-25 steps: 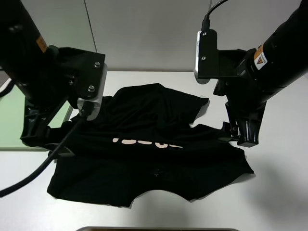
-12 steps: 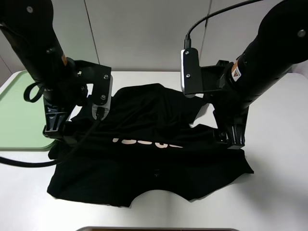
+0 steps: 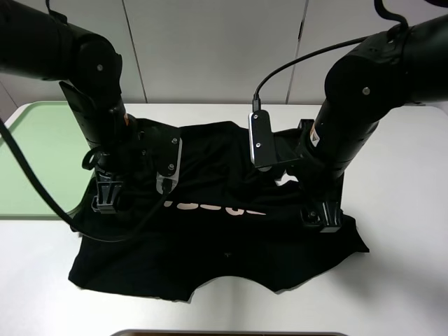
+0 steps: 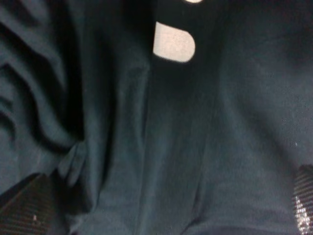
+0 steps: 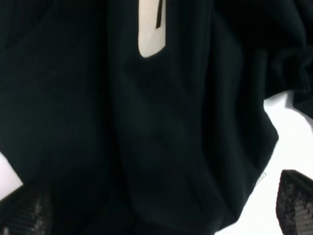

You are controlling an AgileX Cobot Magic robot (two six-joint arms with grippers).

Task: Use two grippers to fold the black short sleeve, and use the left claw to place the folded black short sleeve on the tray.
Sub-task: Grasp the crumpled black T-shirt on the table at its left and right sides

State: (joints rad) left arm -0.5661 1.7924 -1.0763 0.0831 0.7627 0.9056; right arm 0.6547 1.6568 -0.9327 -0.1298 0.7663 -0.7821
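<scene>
Both arms low over the black short sleeve [image 3: 224, 245], which lies rumpled on the tabletop [image 3: 406, 273].
My left fingers [image 4: 22, 210] and right fingers [image 5: 293, 200] stand wide open and empty, one pair at each side. I judge they are placed to pinch matching points for a fold. The wrist views show that spread, and only the high view shows the green tray [image 3: 35, 154] alongside.

Rumpled black short sleeve [image 3: 224, 259], white lettering, partly folded, just beside pale green tray [image 3: 49, 140]
</scene>
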